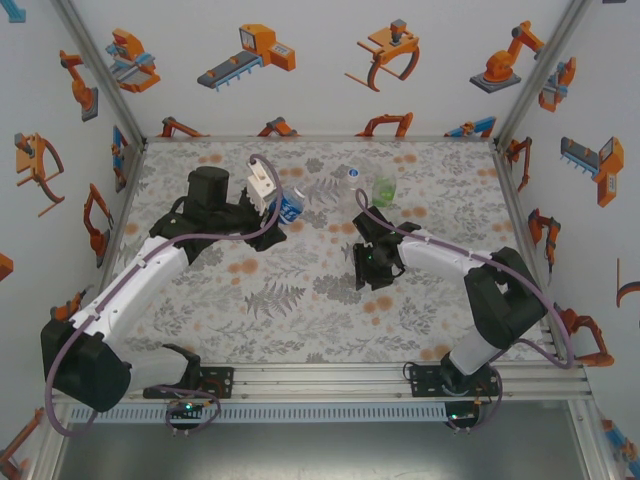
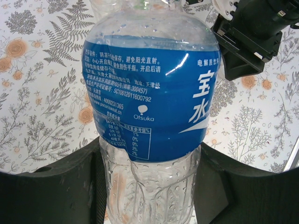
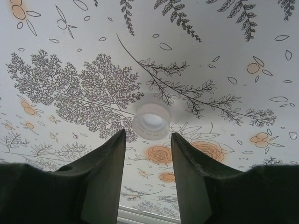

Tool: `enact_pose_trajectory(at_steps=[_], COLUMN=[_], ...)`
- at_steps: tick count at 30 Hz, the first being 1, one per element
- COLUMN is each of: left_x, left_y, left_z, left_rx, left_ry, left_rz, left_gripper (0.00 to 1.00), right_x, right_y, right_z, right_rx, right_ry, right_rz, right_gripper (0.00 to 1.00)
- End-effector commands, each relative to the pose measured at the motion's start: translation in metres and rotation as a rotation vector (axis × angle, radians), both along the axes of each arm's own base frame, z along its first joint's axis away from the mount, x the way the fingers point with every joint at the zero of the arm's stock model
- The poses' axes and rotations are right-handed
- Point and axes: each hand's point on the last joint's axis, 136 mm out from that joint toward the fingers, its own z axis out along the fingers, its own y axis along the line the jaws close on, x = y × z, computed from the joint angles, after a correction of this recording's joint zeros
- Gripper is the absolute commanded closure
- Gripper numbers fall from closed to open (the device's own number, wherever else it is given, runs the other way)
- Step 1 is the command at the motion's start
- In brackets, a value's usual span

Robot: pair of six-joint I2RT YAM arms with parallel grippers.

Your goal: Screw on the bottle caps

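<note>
My left gripper (image 2: pixel 149 156) is shut on the lower body of the clear bottle with a blue label (image 2: pixel 149 93); its black fingers (image 2: pixel 60 186) press both sides. In the top view this bottle (image 1: pixel 292 204) is held left of centre by the left gripper (image 1: pixel 278 212). A white bottle cap (image 3: pixel 151 122) lies open side up on the flowered table, just beyond the tips of my right gripper (image 3: pixel 148 136). That gripper is open with nothing between its fingers, and it hangs low over mid-table (image 1: pixel 364 268). The colourless bottle (image 1: pixel 347 178) and the green bottle (image 1: pixel 384 190) stand behind it.
The table's flowered cloth (image 1: pixel 290 300) is bare in front of both grippers. Printed walls close the back and sides. A metal rail (image 1: pixel 320 375) runs along the near edge. A black part of the right arm (image 2: pixel 254 37) shows just right of the held bottle.
</note>
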Motion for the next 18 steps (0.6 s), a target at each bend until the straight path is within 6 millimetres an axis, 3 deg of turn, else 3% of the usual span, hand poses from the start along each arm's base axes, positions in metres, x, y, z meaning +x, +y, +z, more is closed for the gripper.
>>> enact_pose_trajectory(at_steps=[1,18], left_x=[0.0003,0.0023], left_y=[-0.0028,-0.0033], left_z=[0.0127,0.0102], left_rx=[-0.019,-0.017], left_ry=[-0.024,-0.014], left_rz=[-0.026,-0.027], left_gripper=[1.0,1.0], right_x=[0.0011,0.0075], right_y=[0.0072,0.0104], right_z=[0.0036,0.0124], right_rx=[0.022,0.019], right_ry=[0.0,-0.033], right_rz=[0.001,0.003], right_gripper=[0.57,0.6])
